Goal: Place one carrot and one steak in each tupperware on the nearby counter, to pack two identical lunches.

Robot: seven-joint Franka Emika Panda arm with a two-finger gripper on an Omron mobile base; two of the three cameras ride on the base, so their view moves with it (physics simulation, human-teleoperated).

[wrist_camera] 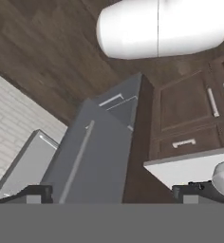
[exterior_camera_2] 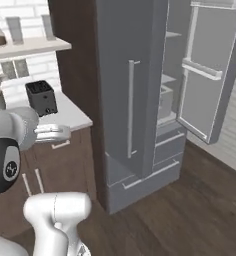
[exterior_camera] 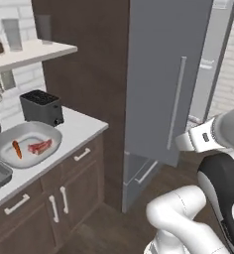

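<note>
Left base view: oval tupperware (exterior_camera: 27,144) (pale grey) holds carrot (exterior_camera: 17,149), steak (exterior_camera: 40,147).

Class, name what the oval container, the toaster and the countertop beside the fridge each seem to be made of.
Oval tupperware: smooth light grey, probably plastic, faintly glossy. Toaster: matte black casing, plastic or painted metal; unclear. Counter: flat pale grey-white slab, stone-like or laminate, with little sheen.

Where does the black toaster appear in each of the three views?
Left base view: the toaster stands at the left, on the counter behind the oval container.
Right base view: the toaster is at the left, below the shelf.
Hand view: I cannot make it out.
Shared landmark: the grey fridge door.
</note>
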